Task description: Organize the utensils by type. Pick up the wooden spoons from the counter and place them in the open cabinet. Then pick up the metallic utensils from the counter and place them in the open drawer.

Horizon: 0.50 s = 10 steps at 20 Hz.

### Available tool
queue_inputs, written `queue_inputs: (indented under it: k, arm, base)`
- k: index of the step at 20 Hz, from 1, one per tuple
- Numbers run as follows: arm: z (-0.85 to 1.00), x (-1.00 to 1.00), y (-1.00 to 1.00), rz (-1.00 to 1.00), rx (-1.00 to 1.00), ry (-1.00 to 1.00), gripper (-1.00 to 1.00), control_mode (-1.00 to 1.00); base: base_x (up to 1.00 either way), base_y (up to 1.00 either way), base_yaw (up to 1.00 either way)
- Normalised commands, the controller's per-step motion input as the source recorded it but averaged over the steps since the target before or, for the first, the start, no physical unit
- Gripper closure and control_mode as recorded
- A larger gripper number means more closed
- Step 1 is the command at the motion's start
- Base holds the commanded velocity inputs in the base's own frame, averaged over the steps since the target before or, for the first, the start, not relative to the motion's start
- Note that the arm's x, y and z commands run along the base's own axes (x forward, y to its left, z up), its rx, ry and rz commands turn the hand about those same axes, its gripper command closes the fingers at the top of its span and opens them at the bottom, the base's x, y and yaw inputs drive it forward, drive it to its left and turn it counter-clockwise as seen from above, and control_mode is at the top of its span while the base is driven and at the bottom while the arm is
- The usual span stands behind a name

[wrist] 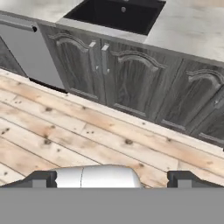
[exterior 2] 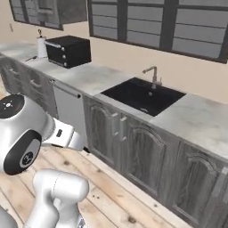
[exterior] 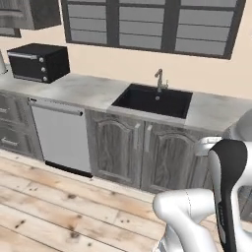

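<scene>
Gripper (wrist: 112,179), jaws wide apart and empty, aimed low at floor below counter (wrist: 192,26) at 12 o'clock; wooden spoons not made out, only slim dark sliver (exterior 2: 30,58) far off at 10 o'clock, long axis unclear.

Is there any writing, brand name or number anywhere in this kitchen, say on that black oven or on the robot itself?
None can be read.
Toaster oven: silver knobs and a handle, no legible label.
Robot arm: small pale marks on its dark joint caps, too small and blurred to read.
Dishwasher, sink and counter: plain, no text.
</scene>
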Motion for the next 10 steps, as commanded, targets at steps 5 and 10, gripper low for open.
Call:
queue_inputs:
  k: [5,10]
  arm:
    - [0.0,0.0,0.0,0.0,0.0,0.0,-1.0,1.0]
    - [0.0,0.0,0.0,0.0,0.0,0.0,-1.0,1.0]
  base:
    - [0.97,0.0,0.52]
    - [0.97,0.0,0.51]
